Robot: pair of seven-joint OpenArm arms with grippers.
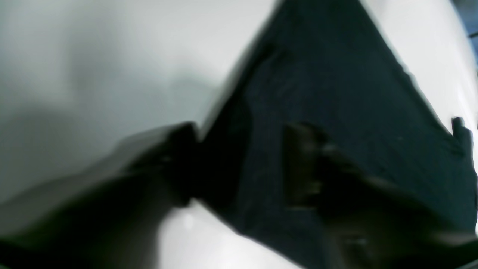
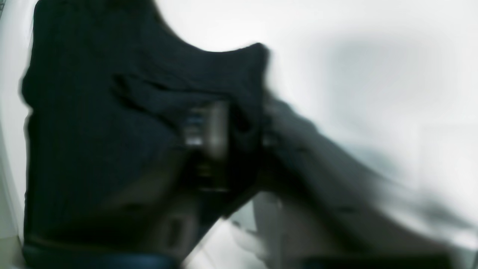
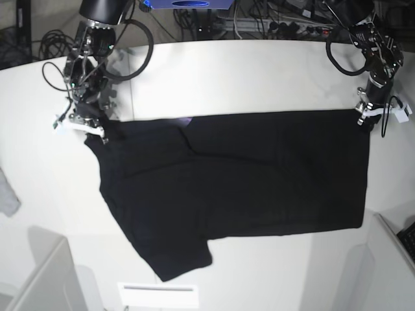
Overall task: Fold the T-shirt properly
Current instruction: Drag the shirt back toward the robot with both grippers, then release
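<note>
T-shirt (image 3: 259, 175) flat on table (image 3: 259, 71) | left gripper (image 3: 364, 118) jaws, right gripper (image 3: 91, 128) jaws: each closing on a corner

The T-shirt (image 3: 246, 175) lies spread on the table (image 3: 259, 78) (a cloth scrap (image 3: 8, 193) well left).

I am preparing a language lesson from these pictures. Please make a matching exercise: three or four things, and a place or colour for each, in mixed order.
Things:
1. T-shirt
2. left gripper
3. right gripper
4. grey cloth scrap

Descriptions:
A. at the shirt's far corner, right side of the base view
B. black, spread flat on the white table
C. at the table's left edge in the base view
D. at the shirt's far corner, left side of the base view

Pairs: 1-B, 2-A, 3-D, 4-C
</note>
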